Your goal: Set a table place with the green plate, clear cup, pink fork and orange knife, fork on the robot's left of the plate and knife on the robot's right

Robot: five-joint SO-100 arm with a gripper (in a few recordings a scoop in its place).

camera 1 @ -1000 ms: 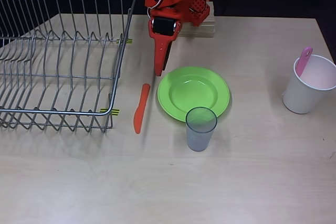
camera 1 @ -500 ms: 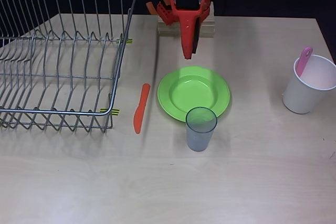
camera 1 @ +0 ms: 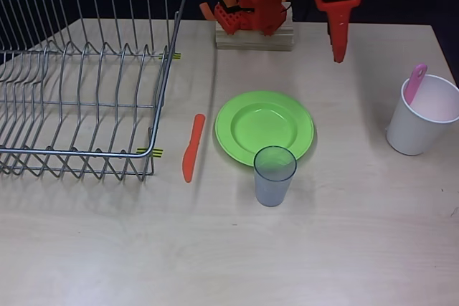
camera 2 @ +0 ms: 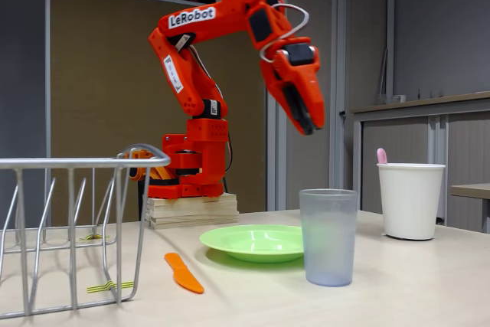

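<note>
The green plate (camera 1: 264, 125) (camera 2: 254, 241) lies flat at the middle of the table. The clear cup (camera 1: 273, 175) (camera 2: 328, 237) stands upright at the plate's near rim. To the plate's left in the overhead view lies the orange knife (camera 1: 192, 147) (camera 2: 182, 272). The pink fork (camera 1: 415, 82) (camera 2: 381, 156) stands handle-up inside a white cup (camera 1: 421, 115) (camera 2: 409, 199) at the right edge. My gripper (camera 1: 337, 54) (camera 2: 305, 122) hangs shut and empty, high above the table, between the plate and the white cup.
A wire dish rack (camera 1: 79, 77) (camera 2: 69, 227) takes up the left part of the table. The arm's base stands on a wooden block (camera 1: 252, 36) (camera 2: 190, 210) at the far edge. Bare tabletop lies in front of the cup and plate.
The arm has swung from above the plate's left rim, across the far side of the plate, to the right towards the white cup. Plate, cup, knife and fork stayed put.
</note>
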